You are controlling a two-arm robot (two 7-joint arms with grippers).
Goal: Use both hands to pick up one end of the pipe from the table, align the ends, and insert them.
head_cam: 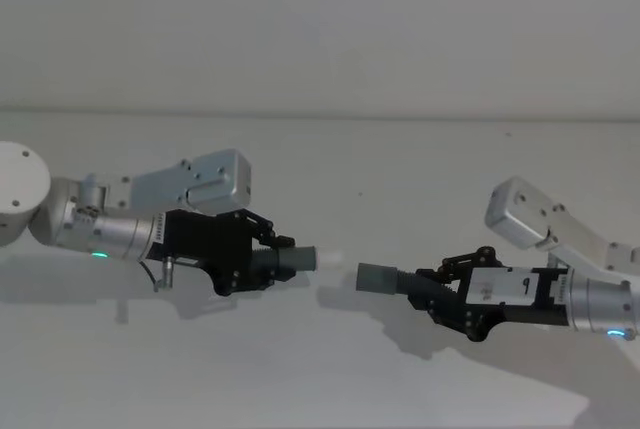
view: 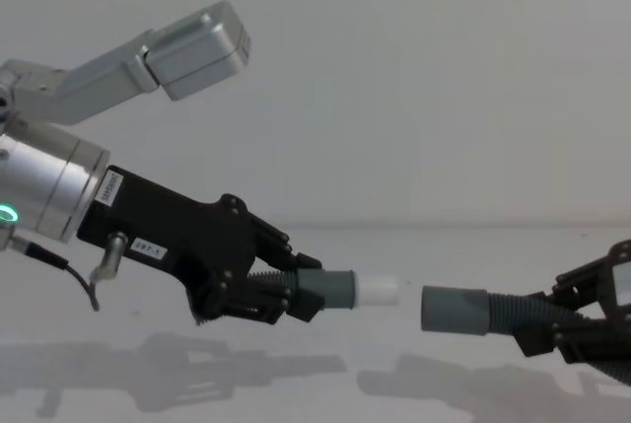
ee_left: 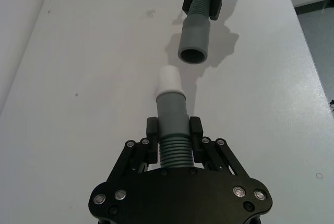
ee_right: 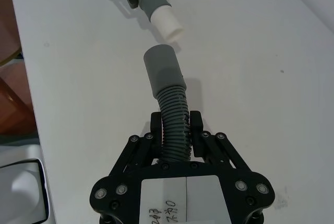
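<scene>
The left gripper [head_cam: 272, 262] clamps the tipped pipe piece [ee_left: 172, 114] and the right gripper [head_cam: 445, 294] the cuffed piece [ee_right: 173, 114], both above the tabletop [head_cam: 320, 169] well inside its far edge; the tip [ee_left: 168, 80] faces the cuff [ee_left: 194, 44], apart and slightly off-axis, so level both axes before pushing straight in.

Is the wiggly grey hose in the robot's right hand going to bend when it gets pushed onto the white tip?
Probably a bit: the right hose piece is ribbed and curves beyond the right gripper, so it may flex. Its smooth cuff looks stiffer and should keep its shape. It seems light: a narrow pinch holds it up.
</scene>
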